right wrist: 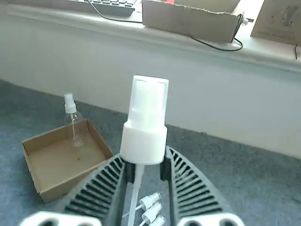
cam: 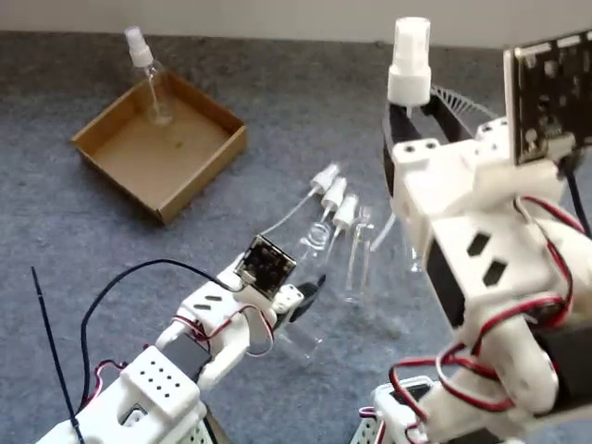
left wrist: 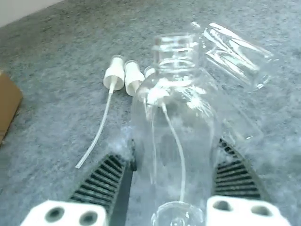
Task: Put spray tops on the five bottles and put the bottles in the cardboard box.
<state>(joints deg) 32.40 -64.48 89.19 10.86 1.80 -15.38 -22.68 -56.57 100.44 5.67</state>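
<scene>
My left claw [left wrist: 171, 162] is clenched on a clear, smooth-walled bottle [left wrist: 175, 108], and its wrist view reveals the bare threaded neck. My right claw [right wrist: 144, 165] grasps a white plastic spray top [right wrist: 144, 127], raised high. From above, the cardboard box [cam: 208, 165] sits toward the fuzzy grey bench's [cam: 305, 83] far left corner with a capped bottle [cam: 146, 74] inside. Three loose tops [cam: 333, 196] lie mid-bench.

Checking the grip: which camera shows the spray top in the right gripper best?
The right wrist view: the spray top sits close, pinched in the right gripper. In the high view the spray top is smaller and farther off. The left wrist view faces a bottle.
</scene>
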